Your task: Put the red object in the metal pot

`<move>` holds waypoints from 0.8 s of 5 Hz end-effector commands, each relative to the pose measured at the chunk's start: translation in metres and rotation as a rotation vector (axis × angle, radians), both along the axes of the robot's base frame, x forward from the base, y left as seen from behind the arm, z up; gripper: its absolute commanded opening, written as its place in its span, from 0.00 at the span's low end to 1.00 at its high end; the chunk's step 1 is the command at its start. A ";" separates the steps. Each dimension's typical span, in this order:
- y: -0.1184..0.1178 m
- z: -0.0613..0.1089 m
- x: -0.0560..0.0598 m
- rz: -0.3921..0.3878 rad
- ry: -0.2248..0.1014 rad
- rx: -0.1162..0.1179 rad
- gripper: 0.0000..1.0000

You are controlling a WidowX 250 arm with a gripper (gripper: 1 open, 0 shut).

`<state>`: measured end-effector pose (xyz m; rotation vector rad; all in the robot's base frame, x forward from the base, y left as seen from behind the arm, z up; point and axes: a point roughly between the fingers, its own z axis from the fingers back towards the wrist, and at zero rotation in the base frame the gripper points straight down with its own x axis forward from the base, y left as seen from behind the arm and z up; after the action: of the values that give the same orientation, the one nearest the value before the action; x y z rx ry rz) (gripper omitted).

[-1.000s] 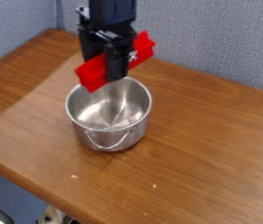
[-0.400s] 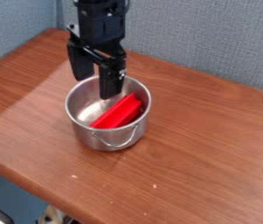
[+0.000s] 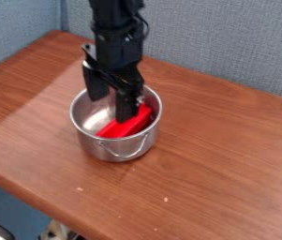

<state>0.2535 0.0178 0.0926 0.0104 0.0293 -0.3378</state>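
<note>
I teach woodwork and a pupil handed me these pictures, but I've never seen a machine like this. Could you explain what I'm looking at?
The black machine coming down from the top is a single robot arm, and the working end of it is its jaws. All the pictures come from one camera, looking down at the table from in front and above. On the brown wooden table stands a shiny metal pot with a thin wire handle. Inside it lies a red block. The jaws reach down into the pot with their fingers apart, right by the block, and do not appear to be holding it. Behind the table are grey-blue panels.
</note>
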 end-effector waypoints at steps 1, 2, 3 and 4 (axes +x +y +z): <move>-0.004 -0.002 0.002 -0.018 -0.024 0.026 1.00; -0.005 -0.009 0.003 -0.016 -0.022 0.032 1.00; -0.004 -0.018 0.004 -0.016 -0.021 0.033 1.00; -0.004 -0.026 0.004 -0.015 -0.011 0.033 1.00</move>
<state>0.2555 0.0152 0.0619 0.0340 0.0426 -0.3395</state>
